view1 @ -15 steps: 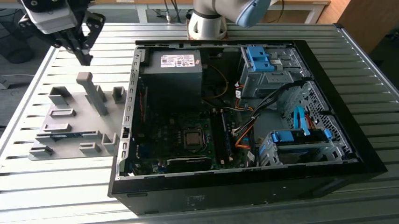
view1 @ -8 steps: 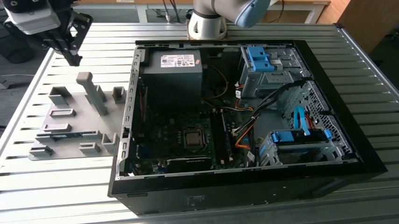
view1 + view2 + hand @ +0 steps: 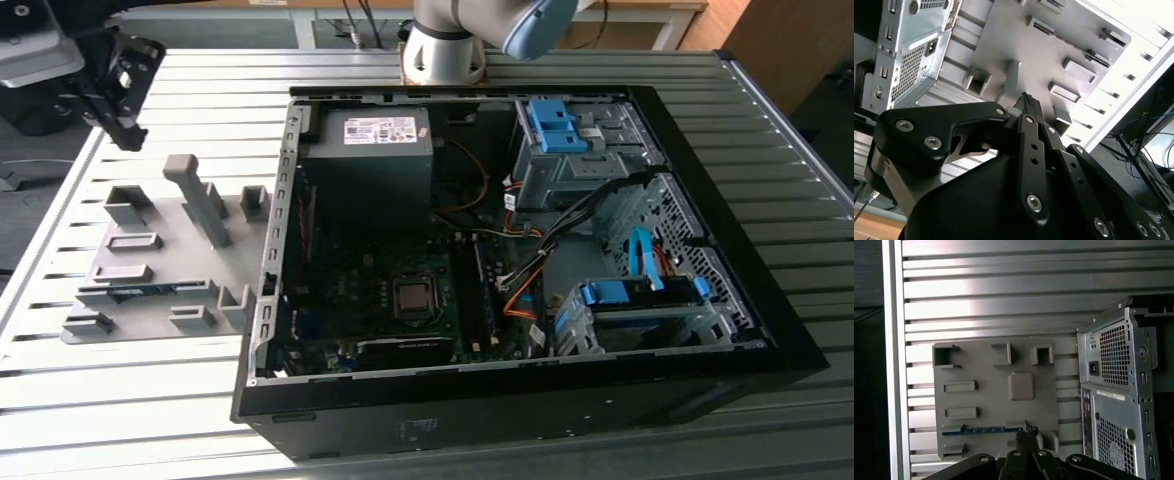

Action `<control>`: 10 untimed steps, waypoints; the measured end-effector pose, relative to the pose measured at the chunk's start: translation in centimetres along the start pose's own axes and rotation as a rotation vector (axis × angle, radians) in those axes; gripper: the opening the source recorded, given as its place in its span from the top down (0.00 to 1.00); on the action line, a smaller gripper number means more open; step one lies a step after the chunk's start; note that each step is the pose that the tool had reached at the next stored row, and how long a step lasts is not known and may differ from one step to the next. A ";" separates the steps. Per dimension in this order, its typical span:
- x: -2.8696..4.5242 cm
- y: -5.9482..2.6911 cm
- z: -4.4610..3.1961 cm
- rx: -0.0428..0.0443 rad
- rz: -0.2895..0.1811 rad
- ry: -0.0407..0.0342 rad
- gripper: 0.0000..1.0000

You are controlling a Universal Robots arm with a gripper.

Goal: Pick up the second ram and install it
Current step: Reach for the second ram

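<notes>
Above the grey holder tray, on the exterior view's left, the claw [image 3: 130, 138] hangs empty, well apart from the 2nd ram [image 3: 147, 291].

That blue stick sits in a slot of the grey holder tray [image 3: 174, 235], toward the tray's near end in the exterior view, beside the open computer case [image 3: 534, 405]. In both wrist views the claw's fingers [image 3: 1030, 130] are drawn narrow, tips together, with nothing between them. The first wrist view looks down on the stick in its slot. As I judge it, a clean pick calls for jaws spread just past the board's thickness and set square across it. They should close on the bare upper edge near mid-length, then pull straight up out of the slot, so the stick neither tilts nor binds.
</notes>
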State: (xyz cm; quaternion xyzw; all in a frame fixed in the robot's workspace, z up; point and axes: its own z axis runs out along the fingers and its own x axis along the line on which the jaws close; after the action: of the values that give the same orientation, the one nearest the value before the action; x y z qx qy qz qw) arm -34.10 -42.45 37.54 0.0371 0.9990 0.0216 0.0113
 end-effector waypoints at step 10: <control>3.55 -0.46 0.08 0.0000 0.000 -0.0001 0.89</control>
State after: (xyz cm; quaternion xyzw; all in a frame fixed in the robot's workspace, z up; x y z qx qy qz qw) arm -37.67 -42.65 37.37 0.0370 0.9990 0.0217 0.0114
